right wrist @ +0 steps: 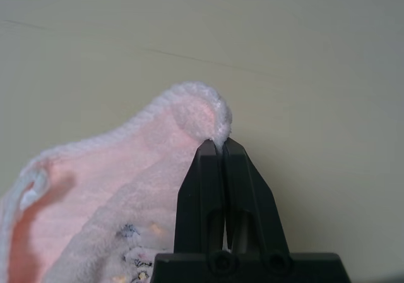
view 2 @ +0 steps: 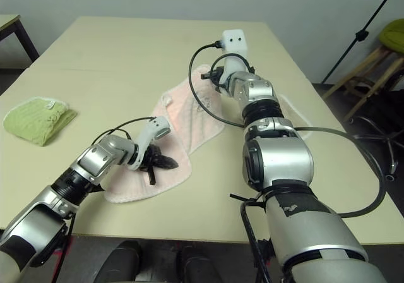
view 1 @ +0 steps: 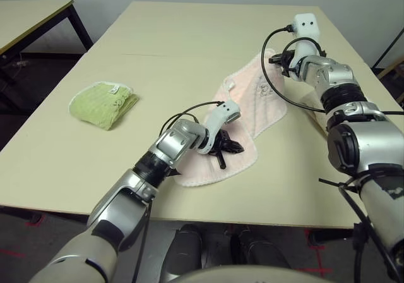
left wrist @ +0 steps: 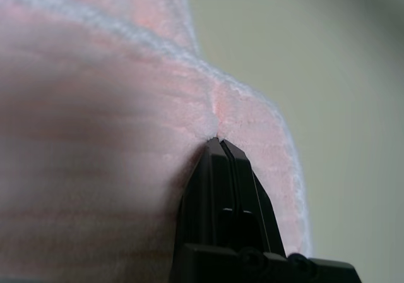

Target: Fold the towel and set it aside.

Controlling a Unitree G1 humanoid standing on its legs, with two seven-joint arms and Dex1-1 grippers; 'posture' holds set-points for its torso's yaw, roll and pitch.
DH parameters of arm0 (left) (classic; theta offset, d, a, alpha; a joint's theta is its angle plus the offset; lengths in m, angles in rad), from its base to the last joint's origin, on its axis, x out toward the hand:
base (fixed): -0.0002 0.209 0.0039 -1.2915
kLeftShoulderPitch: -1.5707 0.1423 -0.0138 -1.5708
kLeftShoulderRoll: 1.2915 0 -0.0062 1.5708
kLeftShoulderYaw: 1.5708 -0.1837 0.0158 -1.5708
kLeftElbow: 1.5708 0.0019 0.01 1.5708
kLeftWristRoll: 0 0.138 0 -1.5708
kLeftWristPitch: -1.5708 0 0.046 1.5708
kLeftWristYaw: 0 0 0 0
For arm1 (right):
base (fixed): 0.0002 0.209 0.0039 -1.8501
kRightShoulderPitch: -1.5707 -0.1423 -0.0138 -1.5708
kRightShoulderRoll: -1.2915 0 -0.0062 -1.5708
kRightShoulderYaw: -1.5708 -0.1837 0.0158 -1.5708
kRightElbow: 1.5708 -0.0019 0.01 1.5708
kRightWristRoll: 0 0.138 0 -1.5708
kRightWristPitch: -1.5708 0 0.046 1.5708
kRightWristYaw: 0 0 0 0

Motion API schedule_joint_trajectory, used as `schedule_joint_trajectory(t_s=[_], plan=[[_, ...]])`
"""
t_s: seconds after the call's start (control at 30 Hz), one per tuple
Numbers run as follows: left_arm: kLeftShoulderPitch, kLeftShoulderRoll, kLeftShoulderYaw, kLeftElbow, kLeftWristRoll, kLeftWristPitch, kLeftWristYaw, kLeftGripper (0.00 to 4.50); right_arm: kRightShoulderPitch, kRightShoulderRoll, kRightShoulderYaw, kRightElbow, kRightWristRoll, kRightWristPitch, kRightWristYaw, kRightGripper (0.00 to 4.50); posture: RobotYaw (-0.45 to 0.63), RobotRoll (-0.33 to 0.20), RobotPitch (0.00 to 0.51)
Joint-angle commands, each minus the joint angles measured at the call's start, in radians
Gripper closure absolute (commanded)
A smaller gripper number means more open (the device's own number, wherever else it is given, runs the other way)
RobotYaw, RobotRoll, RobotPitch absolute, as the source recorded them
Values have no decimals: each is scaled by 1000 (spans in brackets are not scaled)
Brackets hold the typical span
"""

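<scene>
The pale pink towel (view 1: 249, 115) with white scalloped edging lies spread on the table, running from near the front edge toward the far right. Its small grey motif (view 1: 264, 91) sits near the far corner. My left gripper (view 1: 230, 147) is low over the near end of the towel, shut, pinching a fold of the cloth (left wrist: 214, 115). At the far corner my right gripper (view 1: 278, 60) is shut on the towel's white-edged corner (right wrist: 211, 115), which is lifted slightly off the table.
A folded light-green towel (view 1: 104, 104) lies on the left part of the table (view 1: 183, 43). A second table (view 1: 28, 18) stands at the far left. On the right a stool (view 2: 382, 55) and a stand are on the floor.
</scene>
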Motion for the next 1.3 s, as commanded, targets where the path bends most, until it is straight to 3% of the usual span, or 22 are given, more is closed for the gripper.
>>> schedule_joint_trajectory(t_s=[0.03,0.2,0.33,0.47,0.77,0.8,1.0,1.3], plan=[[4,67,28,169,91,-32,48,4467,3,-1,-6,-9,-2,9,3,4500,140,0,99],[-46,75,81,266,116,-102,63,4467,4,-1,-7,-9,-2,9,4,4500,143,0,93],[-53,49,153,196,68,-48,52,4287,5,-1,-6,-14,-1,13,5,4500,140,0,94],[-11,46,200,-18,-1,88,27,3195,6,-5,-8,-22,0,19,8,4500,131,0,102],[128,142,250,-511,-93,358,76,179,29,-13,-1,-54,-2,47,26,4500,158,0,115],[140,147,245,-534,-93,368,85,48,31,-13,-1,-56,-2,49,28,4500,158,0,115],[169,57,197,-461,-79,352,157,48,22,0,0,-36,-7,37,24,4500,168,0,87],[113,50,110,-360,-68,321,108,48,16,10,-19,-13,2,13,-16,4500,113,0,58]])
